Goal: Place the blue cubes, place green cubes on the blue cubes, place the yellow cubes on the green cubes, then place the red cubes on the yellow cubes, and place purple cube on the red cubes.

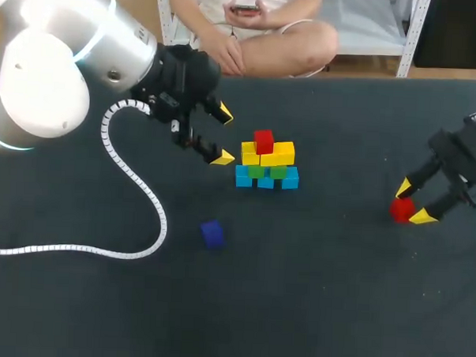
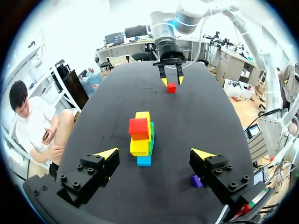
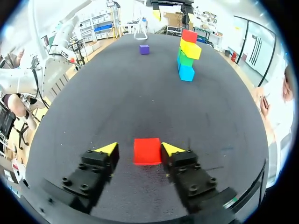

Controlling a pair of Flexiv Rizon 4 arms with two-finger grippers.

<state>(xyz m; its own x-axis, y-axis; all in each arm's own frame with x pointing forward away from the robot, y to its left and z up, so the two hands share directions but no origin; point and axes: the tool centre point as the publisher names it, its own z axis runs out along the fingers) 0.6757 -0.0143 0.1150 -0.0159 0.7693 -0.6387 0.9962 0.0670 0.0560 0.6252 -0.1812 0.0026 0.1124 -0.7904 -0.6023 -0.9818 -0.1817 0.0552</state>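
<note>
A dark tabletop (image 1: 335,309) is seen, with all the task's things laid on it. The left arm (image 1: 61,68) is brought in from the far left corner, and a white ribbed cable (image 1: 135,182) is trailed from it in a long curve across the tabletop. The right arm (image 1: 468,149) is brought in from the right edge. Near the middle a stack (image 1: 266,164) is built in tiers. Blue cubes (image 1: 243,177) are set on the tabletop, green cubes (image 1: 256,171) are laid on them, and yellow cubes (image 1: 283,153) are laid on the green. A single top red cube (image 1: 263,140) is placed on the yellow tier. The left gripper (image 1: 222,135) is held just beside the stack, apart from it, with its fingers spread wide and nothing grasped. In the left wrist view the stack (image 2: 142,137) is seen ahead of that gripper (image 2: 156,156), in line with the gap between its fingers. The right gripper (image 1: 413,203) is lowered to the tabletop well apart from the stack, released. A loose red cube (image 1: 401,209) is straddled by its fingers, and in the right wrist view a gap is seen between this cube (image 3: 147,150) and one finger (image 3: 107,150). A purple cube (image 1: 212,233) is left alone on the tabletop, nearer the front edge than the stack and apart from both grippers. In the left wrist view it (image 2: 196,180) is partly hidden behind one finger.
</note>
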